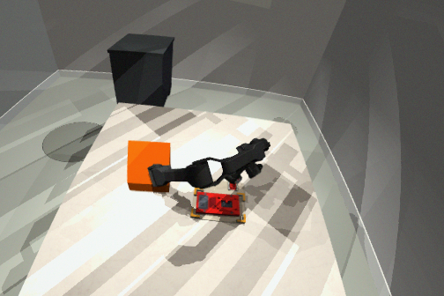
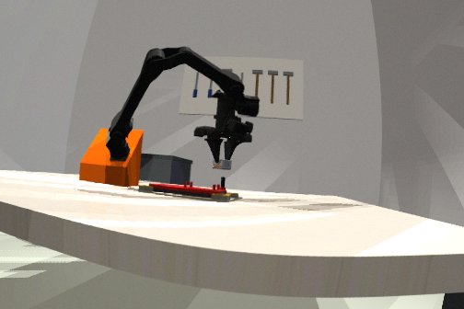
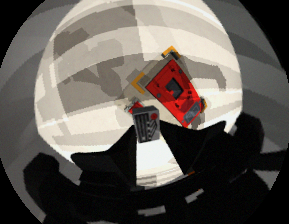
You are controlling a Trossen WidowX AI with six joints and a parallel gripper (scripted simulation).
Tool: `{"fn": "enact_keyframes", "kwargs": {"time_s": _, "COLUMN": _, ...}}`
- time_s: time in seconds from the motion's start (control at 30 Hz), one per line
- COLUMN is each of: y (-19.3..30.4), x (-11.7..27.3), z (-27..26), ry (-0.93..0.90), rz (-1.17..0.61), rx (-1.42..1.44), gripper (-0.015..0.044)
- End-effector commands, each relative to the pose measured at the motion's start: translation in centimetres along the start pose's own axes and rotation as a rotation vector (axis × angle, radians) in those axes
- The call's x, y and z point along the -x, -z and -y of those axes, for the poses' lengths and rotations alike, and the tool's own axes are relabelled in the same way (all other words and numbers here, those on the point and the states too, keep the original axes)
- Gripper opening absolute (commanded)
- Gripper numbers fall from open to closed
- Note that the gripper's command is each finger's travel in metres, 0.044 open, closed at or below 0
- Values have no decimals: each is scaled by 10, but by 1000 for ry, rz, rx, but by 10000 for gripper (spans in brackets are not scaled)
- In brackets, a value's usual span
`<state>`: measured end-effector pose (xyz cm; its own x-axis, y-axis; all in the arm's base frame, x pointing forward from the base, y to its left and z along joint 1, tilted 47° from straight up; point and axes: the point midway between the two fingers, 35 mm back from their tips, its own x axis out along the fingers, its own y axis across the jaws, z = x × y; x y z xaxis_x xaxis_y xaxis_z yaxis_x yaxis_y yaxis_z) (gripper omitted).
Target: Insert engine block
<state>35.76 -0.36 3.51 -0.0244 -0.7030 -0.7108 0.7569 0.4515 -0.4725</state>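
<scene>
My gripper (image 2: 222,160) (image 3: 146,125) is shut on the grey engine block (image 2: 224,165) (image 3: 146,131), held in the air above the table. In the wrist view its top shows dark grooves and a red round spot. The red car body (image 1: 215,203) (image 2: 169,187) (image 3: 165,95) lies flat between yellow-cornered holders. Its dark opening (image 1: 226,203) (image 3: 174,88) is uncovered, with the block beside the car in the wrist view. The arm hides the block in the top view. I cannot tell the slot side or the rib.
A small red part (image 1: 233,187) (image 3: 135,107) is beside the car; a black post (image 2: 223,182) rises there. Yellow-cornered holders (image 1: 241,219) (image 3: 138,81) surround the car body. The orange base (image 1: 149,159) (image 2: 92,169) carries the arm. A dark cabinet (image 1: 142,75) is behind the table.
</scene>
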Motion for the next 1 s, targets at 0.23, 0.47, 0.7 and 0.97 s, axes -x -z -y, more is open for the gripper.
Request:
{"fn": "enact_keyframes", "kwargs": {"time_s": 0.23, "y": -18, "x": -12, "z": 30, "ry": 6, "rz": 7, "rx": 232, "gripper": 0}}
{"fn": "enact_keyframes", "kwargs": {"time_s": 0.47, "y": -27, "x": -19, "z": 50, "ry": 13, "rz": 10, "rx": 379, "gripper": 0}}
{"fn": "enact_keyframes", "kwargs": {"time_s": 0.7, "y": -34, "x": -26, "z": 70, "ry": 22, "rz": 12, "rx": 526, "gripper": 0}}
{"fn": "enact_keyframes", "kwargs": {"time_s": 0.97, "y": -41, "x": -34, "z": 93, "ry": 36, "rz": 12, "rx": 694, "gripper": 0}}
